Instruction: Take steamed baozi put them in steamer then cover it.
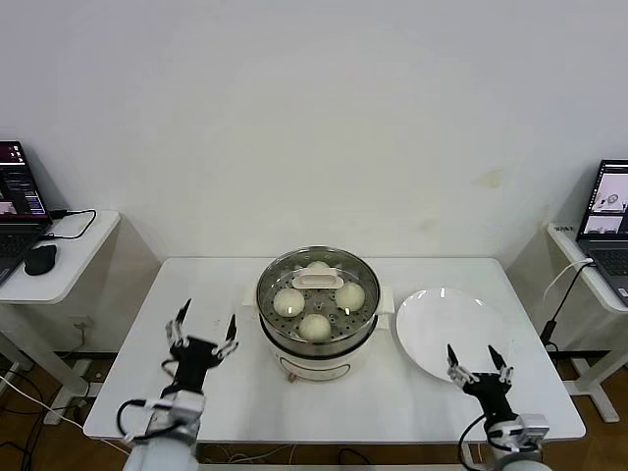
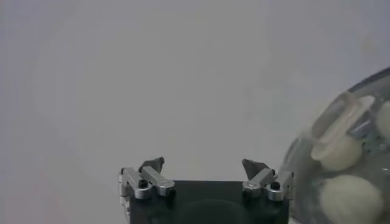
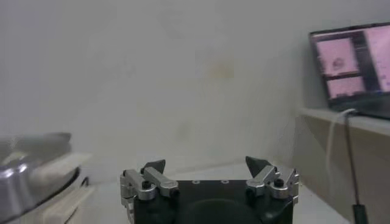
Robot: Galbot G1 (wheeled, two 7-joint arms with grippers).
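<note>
The steamer (image 1: 319, 334) stands at the table's middle on its cream-white base. The glass cover (image 1: 319, 282) sits on it, bar handle on top. Under the glass lie several cream-white baozi (image 1: 288, 301). The cover and buns also show in the left wrist view (image 2: 339, 125). My left gripper (image 1: 204, 328) is open and empty, held above the table left of the steamer. My right gripper (image 1: 478, 363) is open and empty, at the front edge of the plate on the right. The steamer's edge shows in the right wrist view (image 3: 30, 173).
A flat white plate (image 1: 451, 332) lies empty right of the steamer. Side desks with laptops stand at far left (image 1: 20, 196) and far right (image 1: 608, 211); a mouse (image 1: 39, 259) lies on the left desk. Cables hang near both desks.
</note>
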